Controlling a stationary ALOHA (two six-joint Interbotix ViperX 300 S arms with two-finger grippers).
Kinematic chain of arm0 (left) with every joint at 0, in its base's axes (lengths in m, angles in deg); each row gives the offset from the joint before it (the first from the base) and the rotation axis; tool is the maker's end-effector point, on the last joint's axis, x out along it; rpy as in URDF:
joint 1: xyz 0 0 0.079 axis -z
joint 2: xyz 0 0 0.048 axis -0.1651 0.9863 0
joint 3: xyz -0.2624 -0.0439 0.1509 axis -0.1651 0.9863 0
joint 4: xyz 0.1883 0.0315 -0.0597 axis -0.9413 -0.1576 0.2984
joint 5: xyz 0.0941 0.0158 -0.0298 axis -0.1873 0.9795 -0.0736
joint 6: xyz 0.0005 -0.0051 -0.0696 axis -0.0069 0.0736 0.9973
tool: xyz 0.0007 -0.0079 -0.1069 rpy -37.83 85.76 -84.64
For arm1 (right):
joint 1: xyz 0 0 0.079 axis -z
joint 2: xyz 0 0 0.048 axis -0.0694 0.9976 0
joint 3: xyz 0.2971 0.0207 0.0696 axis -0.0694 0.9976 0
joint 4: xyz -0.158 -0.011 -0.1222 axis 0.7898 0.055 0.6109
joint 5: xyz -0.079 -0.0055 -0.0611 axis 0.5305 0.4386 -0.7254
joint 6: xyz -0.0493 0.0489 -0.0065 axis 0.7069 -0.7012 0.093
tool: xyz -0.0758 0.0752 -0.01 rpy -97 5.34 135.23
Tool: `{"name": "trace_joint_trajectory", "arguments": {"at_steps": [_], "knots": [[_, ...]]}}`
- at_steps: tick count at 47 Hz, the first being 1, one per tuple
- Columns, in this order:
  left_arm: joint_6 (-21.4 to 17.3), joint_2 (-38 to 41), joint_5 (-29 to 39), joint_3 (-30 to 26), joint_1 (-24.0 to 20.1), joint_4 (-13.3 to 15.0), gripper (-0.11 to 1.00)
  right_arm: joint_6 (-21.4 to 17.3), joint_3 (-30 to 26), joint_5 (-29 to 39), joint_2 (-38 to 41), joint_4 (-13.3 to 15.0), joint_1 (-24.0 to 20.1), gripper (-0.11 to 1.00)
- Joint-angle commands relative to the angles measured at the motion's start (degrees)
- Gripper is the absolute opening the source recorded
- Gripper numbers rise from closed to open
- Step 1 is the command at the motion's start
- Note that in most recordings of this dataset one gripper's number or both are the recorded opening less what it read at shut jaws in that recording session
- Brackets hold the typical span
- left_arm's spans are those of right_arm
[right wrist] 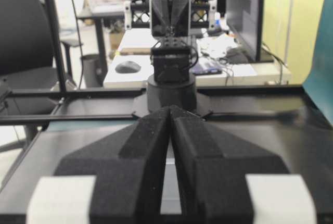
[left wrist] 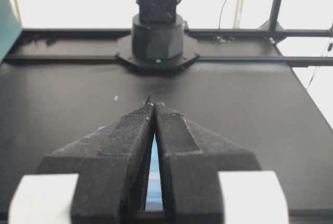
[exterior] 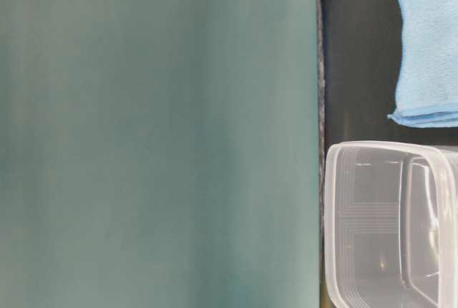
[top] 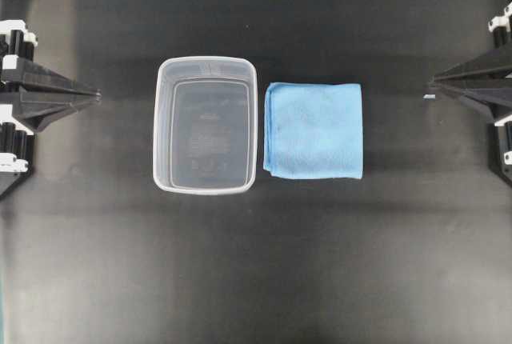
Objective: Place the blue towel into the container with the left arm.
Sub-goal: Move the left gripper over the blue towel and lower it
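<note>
Blue towel point(top: 314, 130) lies folded flat on the black desk point(top: 256, 272), just beside the container point(top: 205, 125), on its right in the overhead view; narrow gap between them, not touching. Container upright, open top, nothing inside. Left gripper point(top: 94, 97) at the left edge of the desk, fingers together, holding nothing, well apart from the container. Right gripper point(top: 433, 83) at the right edge, fingers likewise together, well apart from the towel.
</note>
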Motion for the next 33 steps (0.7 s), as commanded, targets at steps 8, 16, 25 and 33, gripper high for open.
{"name": "trace_joint_trajectory", "arguments": {"at_steps": [8,16,25,33], "knots": [[2.02,9.58,13.62,-13.71,-0.44,-2.29,0.00,-0.88,-0.70,0.09,-0.79,-0.26,0.09,0.00],[1.32,20.21,26.37,-25.31,-0.88,-2.29,0.00,-1.76,-0.35,1.49,-2.29,-0.26,-0.18,0.00],[1.14,33.05,36.56,-38.41,-1.76,-2.29,0.00,-1.85,0.88,3.87,-4.31,-0.26,-0.18,0.00],[0.97,44.65,46.14,-50.80,-1.93,-2.37,0.00,-1.93,1.23,6.86,-6.42,-0.26,-0.18,0.00]]}}
